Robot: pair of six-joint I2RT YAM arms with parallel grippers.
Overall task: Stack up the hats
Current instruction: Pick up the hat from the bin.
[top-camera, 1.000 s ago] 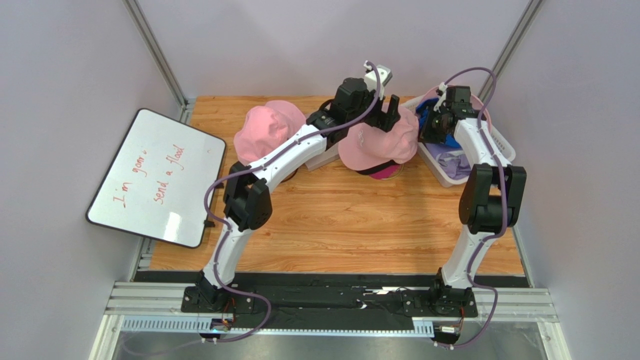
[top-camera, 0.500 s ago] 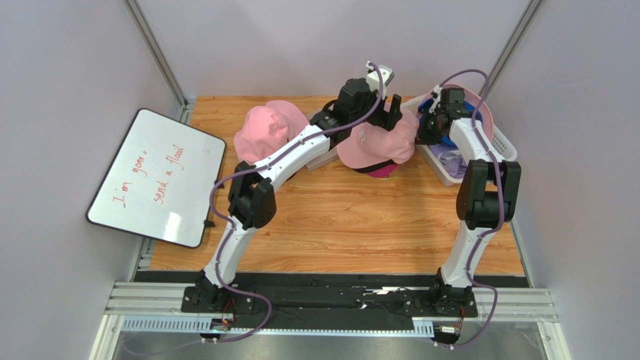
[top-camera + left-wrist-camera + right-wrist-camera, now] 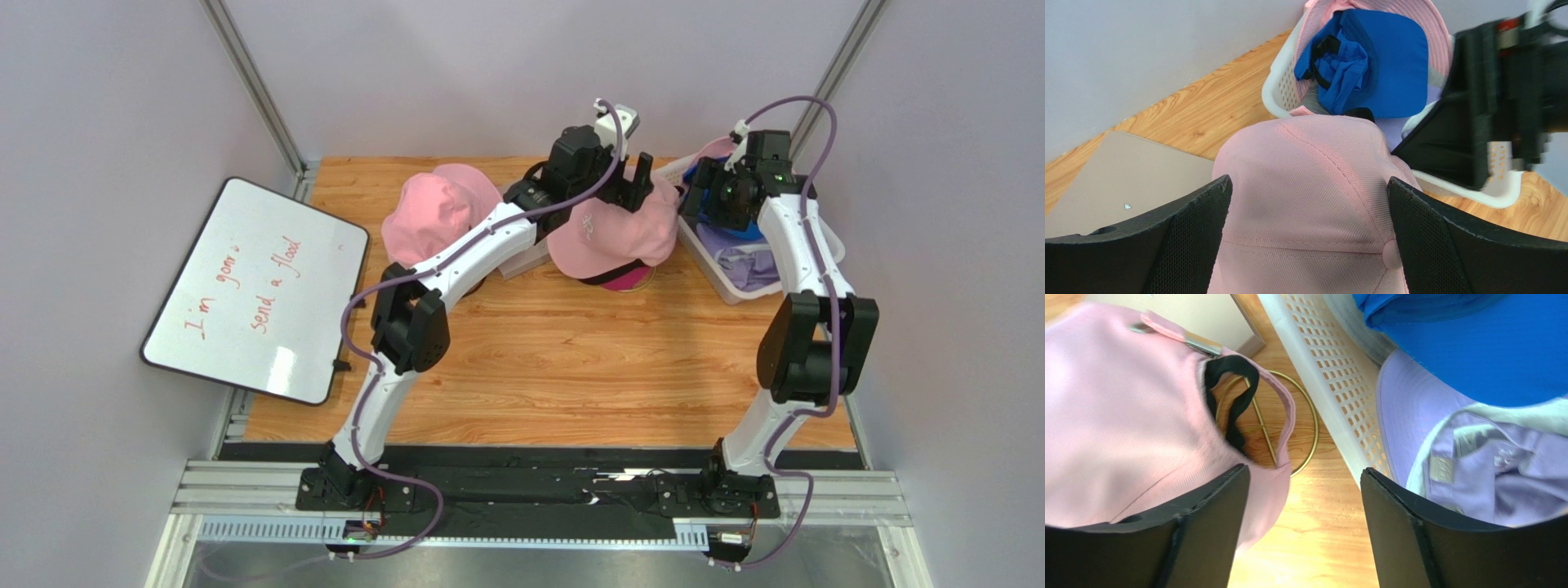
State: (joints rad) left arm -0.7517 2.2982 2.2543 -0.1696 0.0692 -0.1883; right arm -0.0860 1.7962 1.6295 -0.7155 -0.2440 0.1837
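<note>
left hand (image 3: pixel 1308 184) released, straddling pink cap (image 3: pixel 1315 147), counter (image 3: pixel 552 368) 12 o'clock | right hand (image 3: pixel 1303 478) released, empty, above basket (image 3: pixel 1321 373) rim, 2 o'clock

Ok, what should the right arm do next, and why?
Probably shift the right pincer over the basket and lower onto the blue cap: its jaws stand open and empty above the basket's rim, and the pink cap looks already placed.

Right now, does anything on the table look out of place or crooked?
Yes: the whiteboard lies askew, at an angle to the table and mostly beyond its left edge. Nothing looks spilled or damaged.
</note>
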